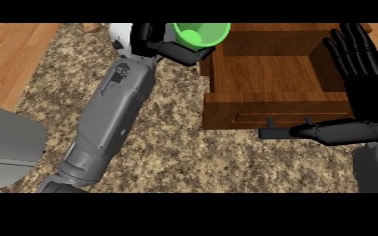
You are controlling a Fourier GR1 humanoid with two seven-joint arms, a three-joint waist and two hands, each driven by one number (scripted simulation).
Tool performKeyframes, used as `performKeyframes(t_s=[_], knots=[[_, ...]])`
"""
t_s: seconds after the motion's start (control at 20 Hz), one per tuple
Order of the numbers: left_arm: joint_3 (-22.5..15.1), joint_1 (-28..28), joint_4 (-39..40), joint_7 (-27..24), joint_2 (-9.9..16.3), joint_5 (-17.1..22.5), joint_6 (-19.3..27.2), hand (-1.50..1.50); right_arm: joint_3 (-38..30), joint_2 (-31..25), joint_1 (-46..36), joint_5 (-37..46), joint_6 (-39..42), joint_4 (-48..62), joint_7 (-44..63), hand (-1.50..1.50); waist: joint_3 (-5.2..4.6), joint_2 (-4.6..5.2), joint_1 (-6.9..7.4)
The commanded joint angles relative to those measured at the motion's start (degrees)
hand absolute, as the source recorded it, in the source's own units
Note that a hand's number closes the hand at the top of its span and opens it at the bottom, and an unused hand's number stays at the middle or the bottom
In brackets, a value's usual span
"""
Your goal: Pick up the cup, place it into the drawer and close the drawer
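While the green cup (201,34) is gripped by the left hand (171,46), the wooden drawer (277,111) is seen pulled open.

Curled round the cup's lower part, the left hand's fingers are shut on it, and the cup is held at the drawer's far left corner, just beside the hand. The right hand (353,60) is shown with fingers spread and upright at the drawer's right wall, its thumb (332,130) laid near the dark handle (271,128) on the drawer front.

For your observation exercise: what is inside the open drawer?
The drawer shows only bare wooden floor and walls. The green cup, in the left hand, covers its far left corner; the right hand covers its right wall.
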Motion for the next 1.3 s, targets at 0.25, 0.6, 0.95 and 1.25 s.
performKeyframes(t_s=[0.25,0.6,0.95,1.25], knots=[[-5.54,-17.07,14.28,11.08,-0.25,4.01,10.92,1.5,-1.22,-0.61,-0.15,-0.32,2.35,4.37,-5.74,-1.5,0.05,0.77,-2.05],[-12.24,-21.88,25.74,13.77,-0.25,7.88,15.03,1.5,1.92,0.79,-5.01,0.2,-0.15,0.46,1.11,-1.5,0.04,1.3,-5.28],[-19.3,-20.42,31.29,14.96,-0.25,7.92,8.26,1.5,3.01,1.12,-6.15,-0.01,1.55,2.5,-1.29,-1.5,0.11,2.25,-7.98],[-22.01,-19.15,31.6,13.77,-0.25,9.78,7.98,-1.5,2.94,-0.15,-7.03,-2.27,4.61,3.34,-1.47,-1.5,0.12,3.22,-11.1]])
